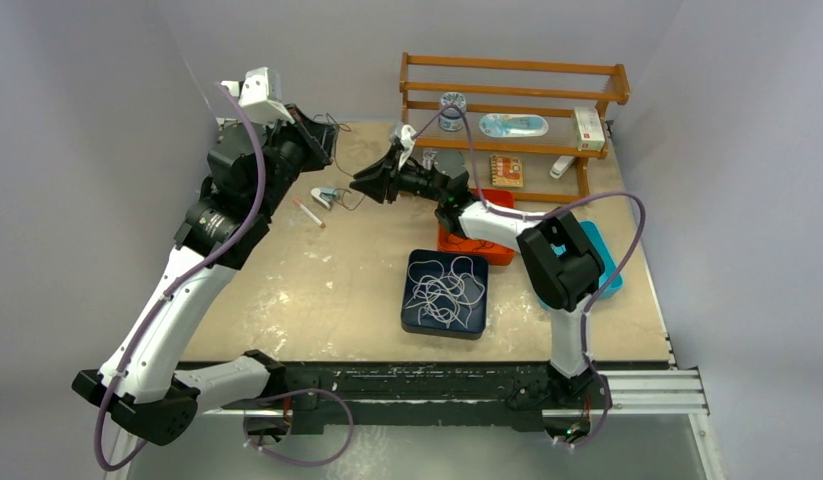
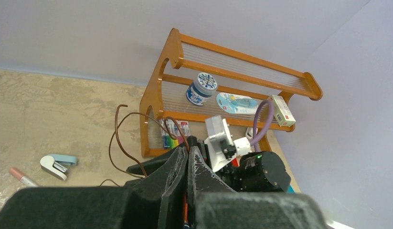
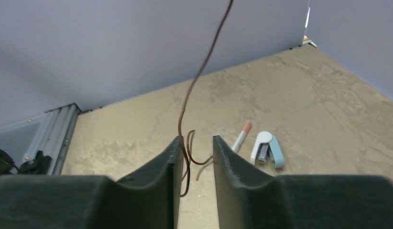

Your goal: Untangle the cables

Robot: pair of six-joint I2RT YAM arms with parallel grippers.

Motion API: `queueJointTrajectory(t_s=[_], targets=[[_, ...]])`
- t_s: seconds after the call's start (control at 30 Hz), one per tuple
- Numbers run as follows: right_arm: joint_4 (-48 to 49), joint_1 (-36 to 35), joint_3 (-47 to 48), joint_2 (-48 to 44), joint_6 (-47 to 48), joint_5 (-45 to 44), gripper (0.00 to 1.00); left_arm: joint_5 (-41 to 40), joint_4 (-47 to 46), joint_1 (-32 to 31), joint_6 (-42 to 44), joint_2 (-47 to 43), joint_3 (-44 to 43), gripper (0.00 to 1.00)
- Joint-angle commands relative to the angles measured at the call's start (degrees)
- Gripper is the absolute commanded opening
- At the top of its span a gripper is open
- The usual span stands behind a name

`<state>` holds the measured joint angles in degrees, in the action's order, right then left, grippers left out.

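Left tool [image 2: 188, 150] is clenched on the brown cable [image 3: 199, 74], held up over the far left part of the desk [image 1: 317, 290]. Loose loops of the cable hang beside its fingers. Right tool [image 3: 196, 139] is close by with its jaws parted. The same cable runs down through the gap along one finger's inner face, unpinched, and its tail curls below. A stapler [image 3: 268, 149] and a pen [image 3: 242, 136] lie side by side on the desk just beyond the right tool, near that dangling end. White cables [image 1: 445, 290] lie in a tangled heap inside a dark tray [image 1: 444, 330] near the desk's middle, well apart from both tools. Behind the right arm are an orange bin [image 1: 477, 250] and a wooden rack [image 1: 512, 68] holding a tin and small boxes.
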<state>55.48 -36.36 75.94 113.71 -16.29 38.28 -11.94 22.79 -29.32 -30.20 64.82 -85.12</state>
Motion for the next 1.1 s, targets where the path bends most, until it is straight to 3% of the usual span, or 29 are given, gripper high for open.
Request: queueJointTrajectory(t_s=[0.0, 0.1, 0.4, 0.53, 0.67, 1.07], targets=[[2.66, -0.23, 0.6, -1.75, -1.58, -2.52, 0.21, 0.59, -2.66, -0.17, 1.05, -0.3, -2.25, 0.0], [3.2, -0.29, -2.16, -4.68, -0.53, -4.54, 0.0, -0.31, -2.53, -0.12, 1.29, -0.49, -1.86, 0.0], [-2.06, 2.95, -14.12, -21.38, -1.24, -16.2, 0.0, 1.35, -3.89, -0.12, 1.42, 0.21, 0.2, 0.0], [-5.28, 7.78, -19.72, -29.55, -4.62, -17.94, 0.0, 7.54, -7.25, -0.12, 1.26, 2.91, 2.2, 0.0], [-12.16, 10.38, -23.75, -37.23, -3.76, -21.84, 0.0, 14.4, -12.43, -1.17, -0.02, 7.69, 4.68, 0.0], [-26.0, 19.8, -35.63, -52.04, -6.58, -29.43, 0.0, 16.07, -24.41, -11.56, -1.67, 28.78, 5.45, 0.0]])
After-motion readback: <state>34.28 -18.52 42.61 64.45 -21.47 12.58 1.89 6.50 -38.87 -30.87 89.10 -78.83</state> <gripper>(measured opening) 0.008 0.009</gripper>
